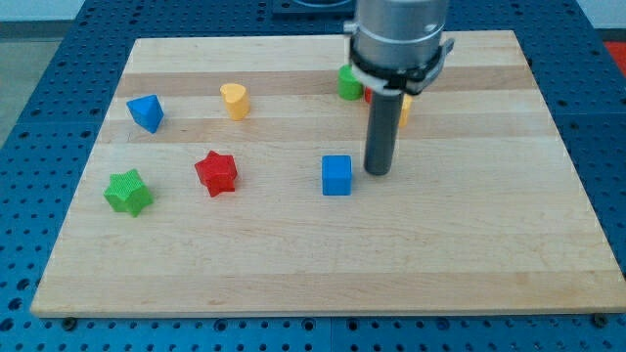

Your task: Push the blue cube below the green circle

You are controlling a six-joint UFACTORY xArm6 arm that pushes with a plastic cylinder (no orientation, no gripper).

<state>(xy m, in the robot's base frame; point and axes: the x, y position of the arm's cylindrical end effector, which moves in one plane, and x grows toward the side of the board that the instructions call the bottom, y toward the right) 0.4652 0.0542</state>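
Observation:
The blue cube (336, 175) sits near the middle of the wooden board (293, 264). The green circle (349, 82) lies above it toward the view's top, partly hidden behind the arm. My tip (378, 172) rests on the board just to the right of the blue cube, a small gap apart from it. A red block (372, 96) and a yellow block (404, 110) are mostly hidden behind the rod, right of the green circle.
A blue triangular block (146, 112) and a yellow heart (235, 100) lie at the upper left. A red star (216, 173) and a green star (128, 192) lie at the left. The board's edges drop to a blue perforated table.

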